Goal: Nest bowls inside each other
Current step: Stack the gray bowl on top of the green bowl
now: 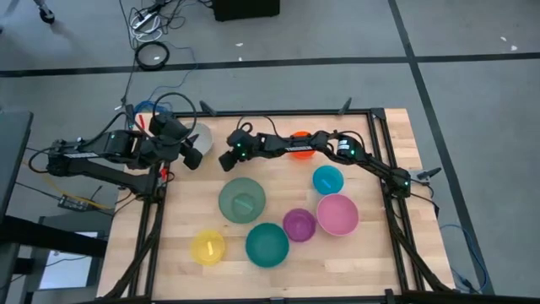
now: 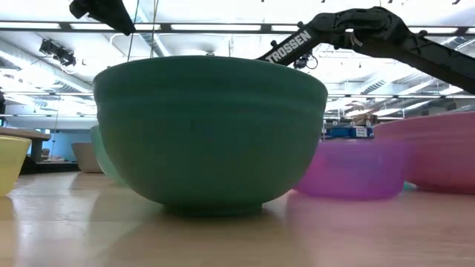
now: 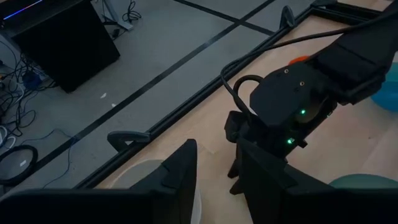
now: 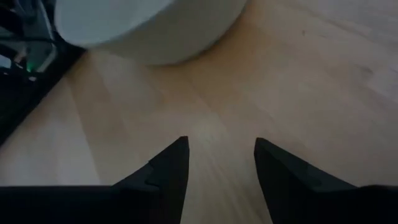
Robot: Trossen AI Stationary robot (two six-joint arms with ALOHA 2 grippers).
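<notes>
The grey-white bowl (image 1: pixel 201 135) rests on its base at the table's far left. My left gripper (image 1: pixel 192 154) hangs open above its near rim, with the bowl (image 3: pixel 140 177) showing below the fingers. My right gripper (image 4: pixel 221 155) stands open just over bare wood, a little right of that bowl (image 4: pixel 149 25), nothing between its fingers. The orange bowl (image 1: pixel 299 145) lies under my right arm. Sage green (image 1: pixel 242 200), teal (image 1: pixel 267 243), yellow (image 1: pixel 207 247), purple (image 1: pixel 299 224), pink (image 1: pixel 337 214) and cyan-blue (image 1: pixel 327 179) bowls stand apart on the table.
A black frame rail (image 1: pixel 384 160) borders the table. My right arm (image 1: pixel 337 145) stretches across the far side from the right. In the low view the teal bowl (image 2: pixel 211 130) stands closest, with the purple bowl (image 2: pixel 352 170) and the pink bowl (image 2: pixel 438 152) to its right.
</notes>
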